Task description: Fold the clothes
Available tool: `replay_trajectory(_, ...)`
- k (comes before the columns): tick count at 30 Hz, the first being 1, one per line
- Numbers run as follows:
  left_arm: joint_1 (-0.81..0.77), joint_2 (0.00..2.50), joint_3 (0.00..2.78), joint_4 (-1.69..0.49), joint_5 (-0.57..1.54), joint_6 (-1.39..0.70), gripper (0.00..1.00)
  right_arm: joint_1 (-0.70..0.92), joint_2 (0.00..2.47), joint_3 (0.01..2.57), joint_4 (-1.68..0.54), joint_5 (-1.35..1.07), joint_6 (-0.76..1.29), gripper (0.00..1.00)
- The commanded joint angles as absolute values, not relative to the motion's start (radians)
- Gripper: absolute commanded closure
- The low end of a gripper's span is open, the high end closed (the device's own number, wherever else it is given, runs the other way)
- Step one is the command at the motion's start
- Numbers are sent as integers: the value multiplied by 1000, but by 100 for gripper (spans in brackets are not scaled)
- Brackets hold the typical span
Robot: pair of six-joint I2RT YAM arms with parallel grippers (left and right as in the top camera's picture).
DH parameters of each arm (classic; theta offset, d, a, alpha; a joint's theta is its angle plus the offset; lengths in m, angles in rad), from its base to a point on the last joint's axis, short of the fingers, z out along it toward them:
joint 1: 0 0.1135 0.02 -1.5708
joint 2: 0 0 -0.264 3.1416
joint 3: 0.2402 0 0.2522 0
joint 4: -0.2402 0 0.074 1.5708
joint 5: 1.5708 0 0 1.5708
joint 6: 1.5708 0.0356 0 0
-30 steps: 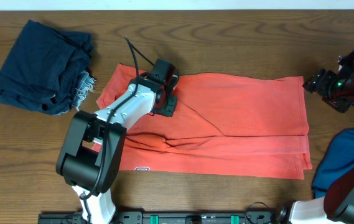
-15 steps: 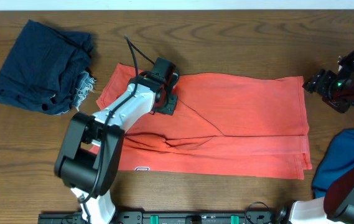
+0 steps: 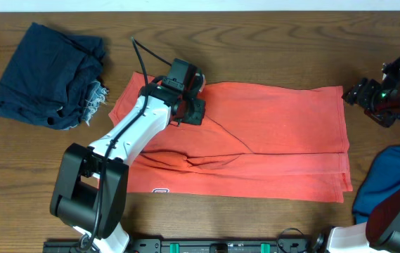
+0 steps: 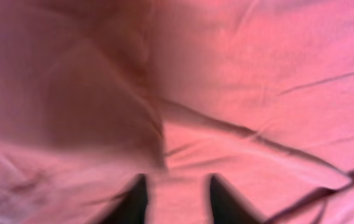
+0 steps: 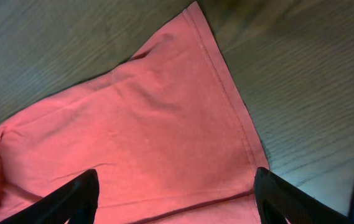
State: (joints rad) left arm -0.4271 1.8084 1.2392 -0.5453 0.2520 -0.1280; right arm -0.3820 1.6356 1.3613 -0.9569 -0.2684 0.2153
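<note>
Where the left jaws gape, the red shirt (image 3: 277,133) lies beneath.

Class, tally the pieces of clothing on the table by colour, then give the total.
Coral-red garment: 1
Dark navy bundle: 1 (counted as one heap)
Bright blue garment: 1 (partly out of view)
Total: 3

You see a hemmed corner of the red cloth (image 5: 145,137) lying flat on the wooden surface (image 5: 301,74), between the wide-spread fingers (image 5: 71,199) of the right gripper (image 5: 175,177).
</note>
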Motion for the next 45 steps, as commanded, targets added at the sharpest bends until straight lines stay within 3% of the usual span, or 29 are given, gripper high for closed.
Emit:
replay_trajectory(1,-428,1803,1253,-586,215,-140,61,-373,1639,1359,-957,-262,200,22)
replay_trajectory(6,-396,1795,1253,-655,65,-140,60,-373,1639,1359,-954,-262,200,22)
replay_trajectory(11,-300,1770,1253,-662,48,-156,57,-373,1639,1359,-953,-257,181,21)
replay_trajectory(18,-123,1764,1253,-697,67,-158,50,-373,1661,1359,-896,-249,123,24)
replay_trajectory(20,-82,1764,1253,-695,73,-157,43,-373,1686,1359,-875,-242,92,24)
replay_trajectory(24,-23,1764,1253,-617,252,-68,39,-373,1776,1359,-820,-244,88,29)
replay_trajectory(27,-12,1765,1253,-563,281,-64,39,-373,1861,1359,-752,-248,100,40)
replay_trajectory(30,-12,1765,1253,-510,281,-64,38,-373,1935,1359,-672,-259,133,44)
replay_trajectory(39,-12,1765,1256,-386,281,-64,35,-373,2098,1359,-422,-322,233,39)
replay_trajectory(45,-12,1772,1256,-328,280,-64,34,-373,2150,1359,-367,-379,250,45)
